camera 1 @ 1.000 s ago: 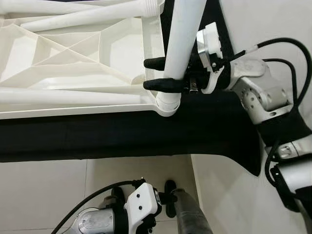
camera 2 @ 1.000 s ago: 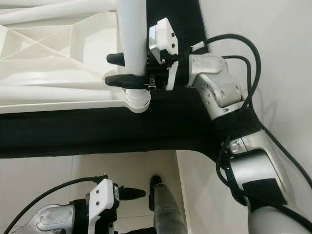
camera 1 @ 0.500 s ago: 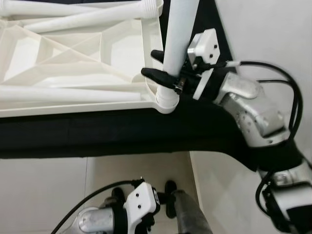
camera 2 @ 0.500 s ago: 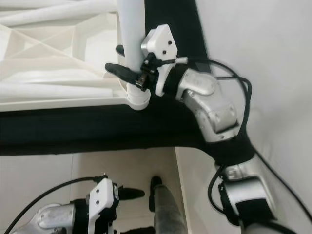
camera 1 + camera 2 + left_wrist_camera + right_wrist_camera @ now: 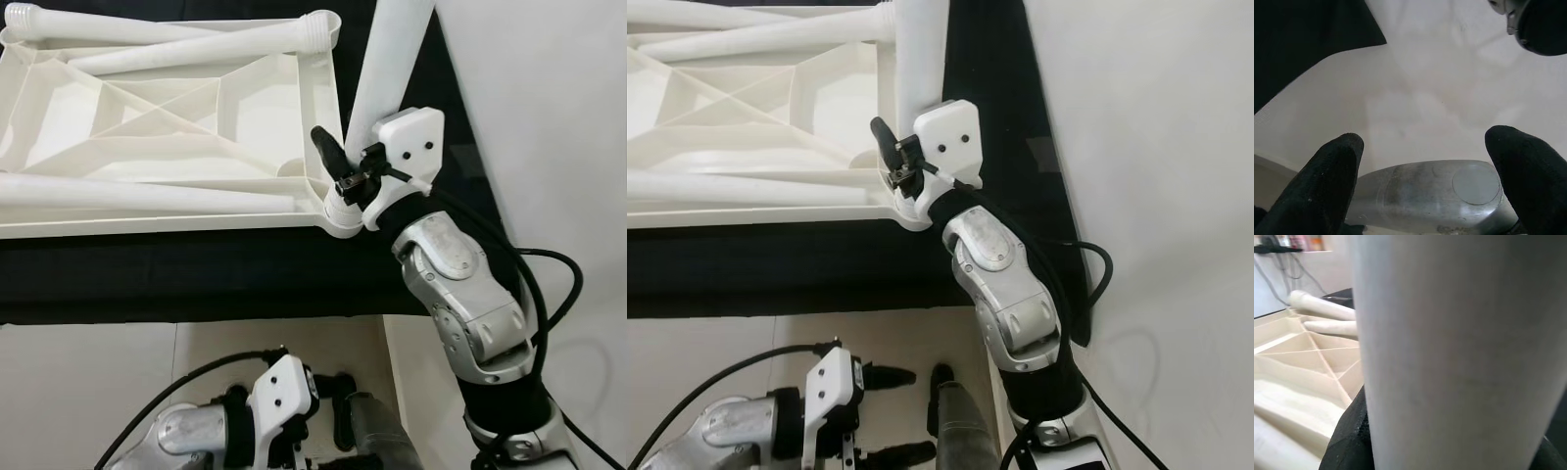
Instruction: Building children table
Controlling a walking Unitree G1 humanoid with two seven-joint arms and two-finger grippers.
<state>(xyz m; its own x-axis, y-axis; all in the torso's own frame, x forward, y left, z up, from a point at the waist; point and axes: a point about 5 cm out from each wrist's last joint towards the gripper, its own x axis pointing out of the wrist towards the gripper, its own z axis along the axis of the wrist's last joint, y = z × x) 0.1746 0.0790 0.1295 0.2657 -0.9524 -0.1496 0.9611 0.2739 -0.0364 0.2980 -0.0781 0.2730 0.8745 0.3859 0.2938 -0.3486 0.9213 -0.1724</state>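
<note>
The white table top (image 5: 147,108) lies upside down on a black cloth, its ribs facing up. One white leg (image 5: 392,59) stands upright in the near right corner socket (image 5: 341,217), leaning slightly. My right gripper (image 5: 338,171) is shut on this leg just above the socket; in the right wrist view the leg (image 5: 1459,352) fills the gap between the black fingers (image 5: 1347,440). Three loose legs (image 5: 196,44) (image 5: 147,193) lie across the table top. My left gripper (image 5: 1430,161) hangs low over the floor, open, with nothing between its fingers.
The black cloth (image 5: 196,274) runs under the table top and ends at a front edge before pale floor tiles (image 5: 88,382). A grey rounded part (image 5: 1435,191) of my own body sits just beyond the left gripper. Pale bare floor (image 5: 549,117) lies on the right.
My right wrist has swung round the upright leg from its right side to its near side, still shut on it. The left arm has stayed where it was.
</note>
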